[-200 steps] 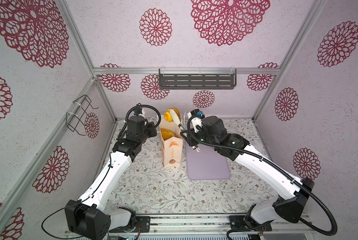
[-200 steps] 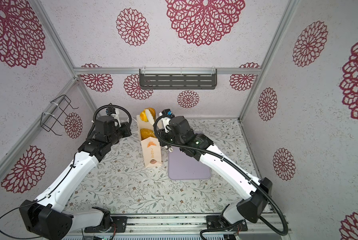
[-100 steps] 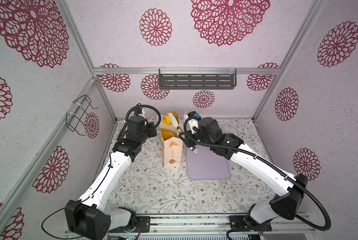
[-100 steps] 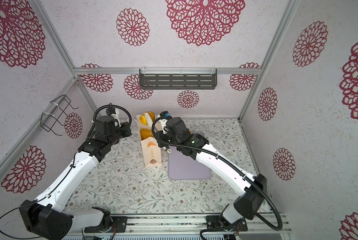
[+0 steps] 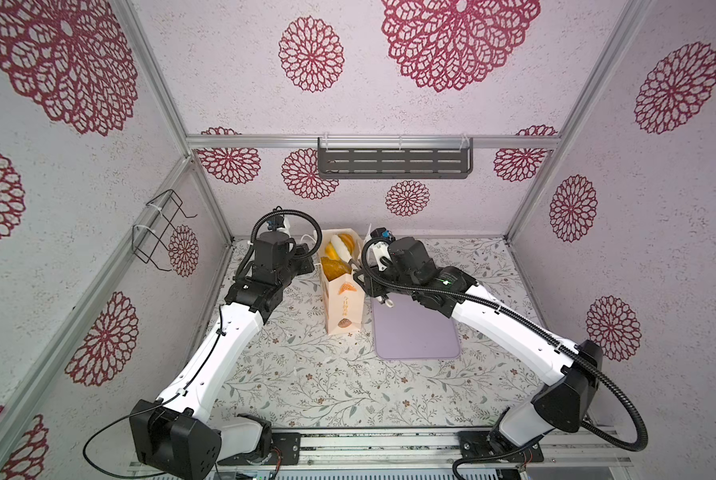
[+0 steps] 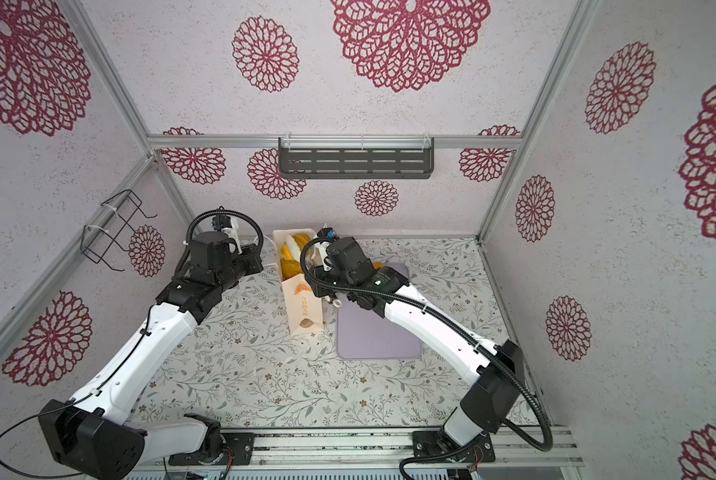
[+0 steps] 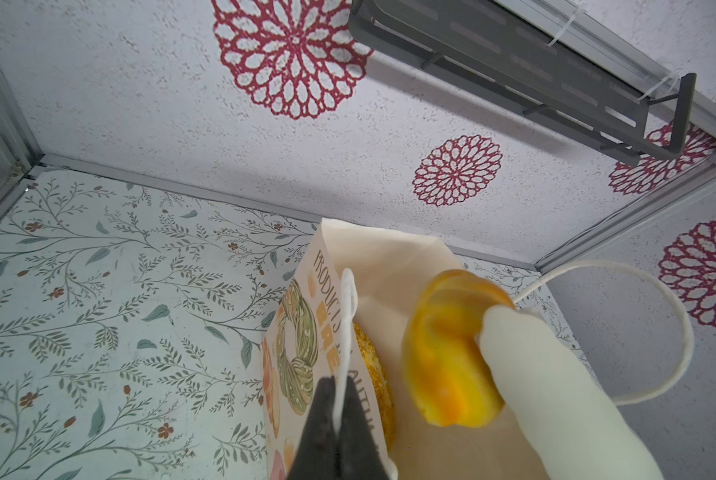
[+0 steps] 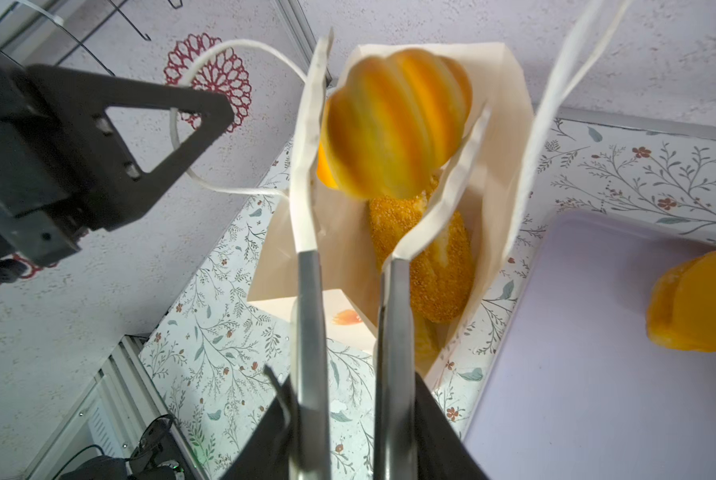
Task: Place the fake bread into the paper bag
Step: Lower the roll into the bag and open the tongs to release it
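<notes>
One paper bag [image 5: 344,299] stands on the surface [image 5: 306,374] beside one lilac tray [image 5: 414,332] bearing one orange bread [image 8: 697,303], a seeded loaf [image 8: 439,266] inside the bag, the left claw [image 7: 337,411] clamped on its cord handle [image 7: 348,324], and the right claw [image 8: 404,79] slightly parted around one blurred ribbed roll [image 8: 389,124] at its mouth, grip unclear.

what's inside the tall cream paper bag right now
Inside the cream paper bag, a ribbed orange-yellow roll is at the mouth above a grainy golden oval loaf. Whatever lies deeper is covered by them and the bag's walls.
</notes>
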